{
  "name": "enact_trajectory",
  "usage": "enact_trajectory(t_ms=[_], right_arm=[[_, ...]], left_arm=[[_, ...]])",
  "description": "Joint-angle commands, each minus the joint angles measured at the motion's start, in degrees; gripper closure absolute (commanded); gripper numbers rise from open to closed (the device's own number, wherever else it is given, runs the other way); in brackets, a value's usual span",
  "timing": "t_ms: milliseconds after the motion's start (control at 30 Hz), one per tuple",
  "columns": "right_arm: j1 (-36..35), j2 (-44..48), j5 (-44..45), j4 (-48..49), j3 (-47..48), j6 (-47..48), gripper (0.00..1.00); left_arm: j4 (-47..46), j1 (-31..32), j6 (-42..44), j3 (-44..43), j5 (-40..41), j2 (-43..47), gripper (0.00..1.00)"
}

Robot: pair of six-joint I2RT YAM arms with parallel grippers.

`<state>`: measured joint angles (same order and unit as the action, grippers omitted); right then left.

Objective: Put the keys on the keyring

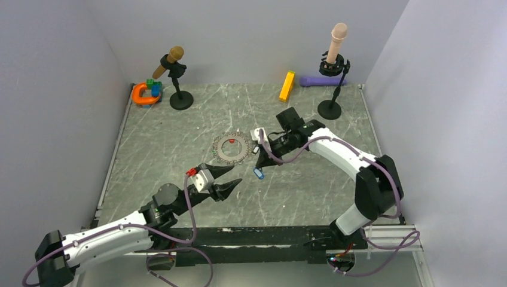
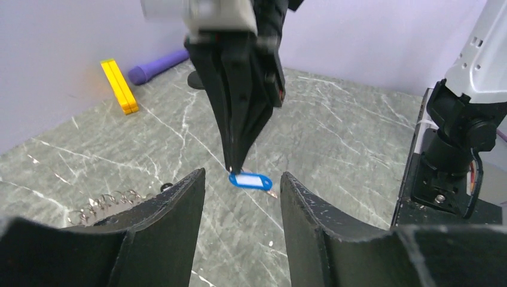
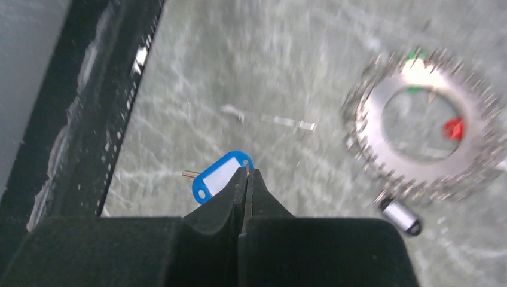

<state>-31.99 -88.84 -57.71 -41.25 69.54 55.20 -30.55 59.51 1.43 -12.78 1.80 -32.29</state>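
Closest in the right wrist view, my right claw (image 3: pixel 246 173) is clenched on the small loop of the blue key (image 3: pixel 220 175). I pinch only that end, so the tag hangs free for threading. Its long axis slants away from my fingertips, loop end at the pinch, metal tip pointing away. My left claw (image 2: pixel 242 174) stands released and empty, its 2 jaws pointing toward the key but short of it. The keyring (image 3: pixel 418 176) lies flat on the table (image 3: pixel 269 72), near but apart. A red key (image 3: pixel 453 127) and a green key (image 3: pixel 412 89) sit at it, and 1 black key (image 3: pixel 402 215) lies just beside.
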Motion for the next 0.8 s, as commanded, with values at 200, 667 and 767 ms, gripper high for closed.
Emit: enact_trajectory(t_ms=[200,667,767], right_arm=[[-0.05,-4.39,18.76,5.02,-10.98,-4.78,0.79],[0.16,-8.69,14.37,-6.28,-4.84,6.13,0.69],[-2.29,-10.27,15.81,-6.43,-4.96,7.91,0.69]], left_arm=[[2.05,0.26,-5.01,1.66,1.37,1.89,0.44],[3.84,0.21,-5.45,3.86,2.29,4.42,0.42],[3.9,0.25,-5.71,4.22,2.46,4.76,0.42]])
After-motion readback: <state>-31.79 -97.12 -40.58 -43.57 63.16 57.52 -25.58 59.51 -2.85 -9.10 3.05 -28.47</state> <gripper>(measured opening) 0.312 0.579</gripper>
